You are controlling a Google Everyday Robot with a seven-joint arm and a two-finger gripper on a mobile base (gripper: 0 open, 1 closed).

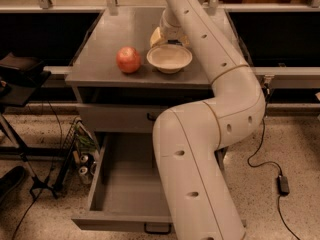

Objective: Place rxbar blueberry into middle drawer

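Observation:
The rxbar blueberry is partly in view. The middle drawer [125, 184] is pulled wide open low in the cabinet. It shows a plain grey tray and a small black handle [157, 228] on its front edge. My arm rises past the drawer's right side and bends back over the cabinet top. My gripper [169, 33] is down at the back of the top, just behind the white bowl [169, 58]. A pale yellow shape [157, 37] shows at its left side; I cannot tell what it is.
A red-orange round fruit [128, 59] sits left of the bowl on the grey cabinet top [115, 34]. The upper drawer front [115, 118] is closed. A black stand [20, 79] and cans [85, 164] are left of the cabinet. A cable [272, 166] lies on the floor at right.

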